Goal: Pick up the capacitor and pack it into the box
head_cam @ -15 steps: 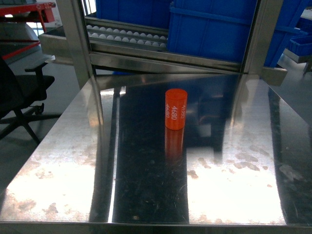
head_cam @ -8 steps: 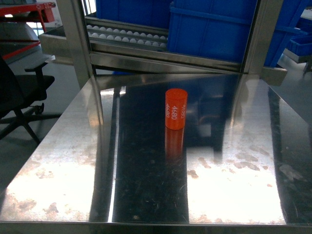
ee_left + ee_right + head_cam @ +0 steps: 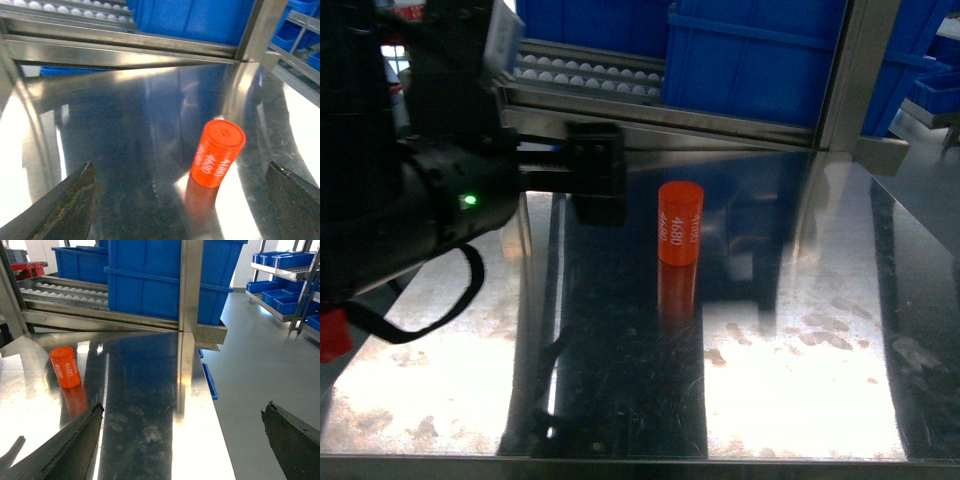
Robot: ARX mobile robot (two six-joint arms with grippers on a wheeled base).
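Note:
An orange capacitor [image 3: 681, 223] with white "4680" print stands upright on the steel table [image 3: 800, 350]. My left arm fills the left of the head view. Its gripper [image 3: 598, 185] hovers just left of the capacitor, apart from it. The left wrist view shows the left gripper [image 3: 182, 200] open, with the capacitor [image 3: 218, 153] ahead and right of centre between the spread fingers. My right gripper [image 3: 182, 437] is open and holds nothing over the table's right edge; the capacitor [image 3: 65, 367] is far to its left. The box is out of view.
Blue plastic bins [image 3: 750, 60] sit on a roller rack [image 3: 585, 75] behind the table. A steel post [image 3: 845, 75] rises at the back right. Grey floor [image 3: 260, 355] and shelves of blue bins [image 3: 282, 260] lie past the table's right edge.
My left arm has swung into the head view from the left, and its gripper now hangs beside the capacitor. The capacitor has not moved.

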